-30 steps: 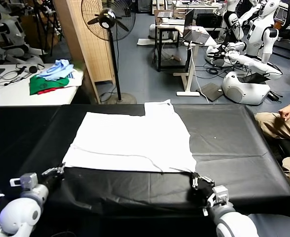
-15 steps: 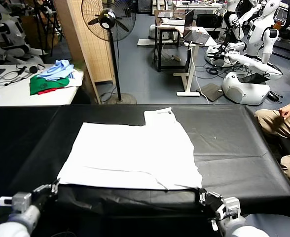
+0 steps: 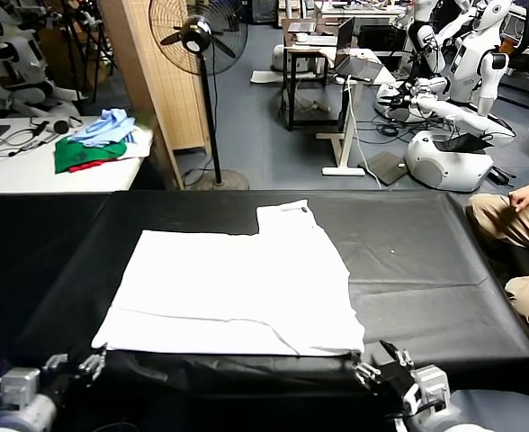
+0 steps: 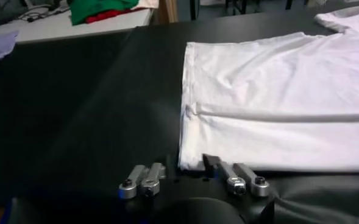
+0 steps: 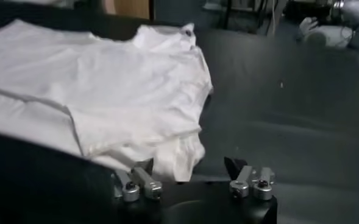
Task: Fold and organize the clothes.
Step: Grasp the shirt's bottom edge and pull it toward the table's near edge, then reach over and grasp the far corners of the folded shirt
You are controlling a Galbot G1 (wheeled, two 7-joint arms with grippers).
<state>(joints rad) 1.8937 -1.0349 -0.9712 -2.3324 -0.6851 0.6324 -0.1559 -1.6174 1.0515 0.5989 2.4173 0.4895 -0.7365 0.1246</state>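
Both grippers have just let go: your left gripper [image 3: 71, 366] and right gripper [image 3: 379, 367], low in the frame, now stand spread just off the T-shirt [image 3: 237, 288]'s near corners. It lies flat mid-frame on the black table [image 3: 426, 270]. Probably ready for folding, and the near edge looks straight.

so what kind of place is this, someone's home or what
Most likely a robotics lab or workshop: white humanoid robots stand parked at the back, desks carry a laptop and cables, and a pedestal fan stands on the bare floor.
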